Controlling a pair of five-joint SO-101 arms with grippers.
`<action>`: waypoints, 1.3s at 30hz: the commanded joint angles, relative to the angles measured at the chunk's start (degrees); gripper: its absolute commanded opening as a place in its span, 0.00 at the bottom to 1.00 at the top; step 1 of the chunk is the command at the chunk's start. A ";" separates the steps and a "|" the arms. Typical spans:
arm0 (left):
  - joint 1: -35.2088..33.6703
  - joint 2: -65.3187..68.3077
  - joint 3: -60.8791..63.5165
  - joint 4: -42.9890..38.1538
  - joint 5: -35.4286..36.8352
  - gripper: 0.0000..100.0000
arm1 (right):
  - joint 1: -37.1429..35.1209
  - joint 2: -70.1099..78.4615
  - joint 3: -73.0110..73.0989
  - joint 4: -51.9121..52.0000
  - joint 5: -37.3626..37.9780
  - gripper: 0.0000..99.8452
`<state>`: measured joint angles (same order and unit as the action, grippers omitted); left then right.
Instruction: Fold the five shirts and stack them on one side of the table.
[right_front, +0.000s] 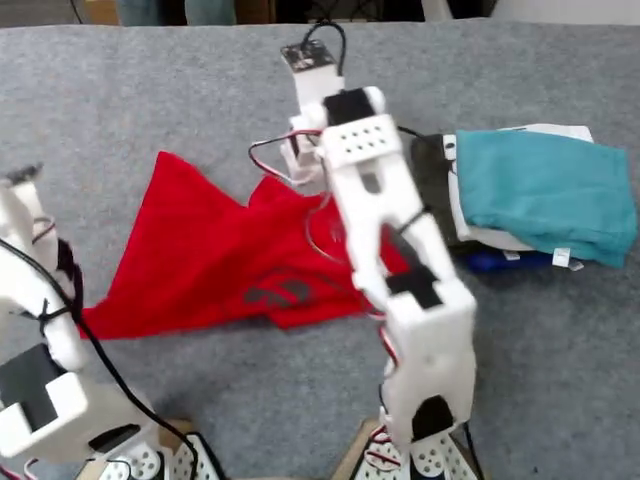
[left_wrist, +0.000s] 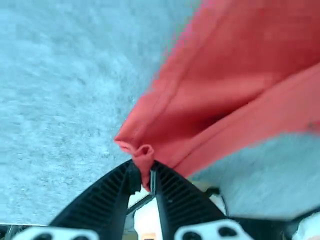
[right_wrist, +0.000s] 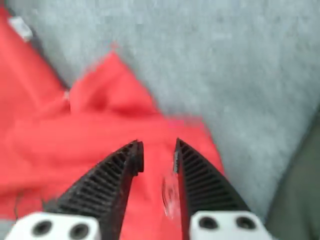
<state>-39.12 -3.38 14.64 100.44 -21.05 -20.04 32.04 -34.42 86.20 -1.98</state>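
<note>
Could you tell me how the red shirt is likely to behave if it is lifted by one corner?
Probably floppy: the red shirt bunches where the left gripper pinches it. Likely to sag and drag, since most lies spread on the table.

my high camera looks down from well above and behind the arm bases (right_front: 420, 450), across the grey table (right_front: 150, 90). each wrist camera rides just behind its own fingers and looks along them from very close: the left gripper (left_wrist: 142, 172) and the right gripper (right_wrist: 157, 150). all three views share the red shirt (right_front: 220, 260).
</note>
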 joint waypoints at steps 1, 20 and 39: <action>-3.91 -2.37 2.68 0.35 -6.15 0.03 | -1.23 9.98 -11.30 2.02 -0.97 0.11; -16.40 -1.93 3.47 0.35 -20.66 0.03 | -3.78 14.29 -3.65 15.03 5.54 0.02; -17.71 -1.93 3.47 0.35 -24.79 0.03 | -2.55 0.84 -8.31 8.00 15.56 0.22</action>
<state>-56.26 -3.38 18.33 100.35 -44.88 -19.43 32.22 -36.35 96.22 13.05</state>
